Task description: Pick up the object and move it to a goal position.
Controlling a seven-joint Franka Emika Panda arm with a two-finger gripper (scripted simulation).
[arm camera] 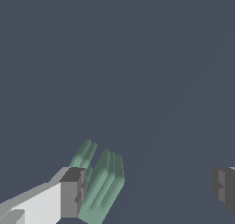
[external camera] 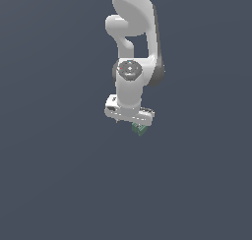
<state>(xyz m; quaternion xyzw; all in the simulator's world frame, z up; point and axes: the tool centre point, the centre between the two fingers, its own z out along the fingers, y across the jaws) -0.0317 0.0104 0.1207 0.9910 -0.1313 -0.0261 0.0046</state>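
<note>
Wrist view: object (arm camera: 102,186) touching one end effector (arm camera: 149,188) finger (arm camera: 72,193).

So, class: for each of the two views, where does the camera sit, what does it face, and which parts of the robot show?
Exterior view: off the arm, facing the white arm; its gripper points down over the green chunk.
Wrist view: on the wrist, looking past the jaws, which stand wide apart, at the dark floor; one fingertip is beside the chunk.
Shared: the green chunk and the gripper.
</note>
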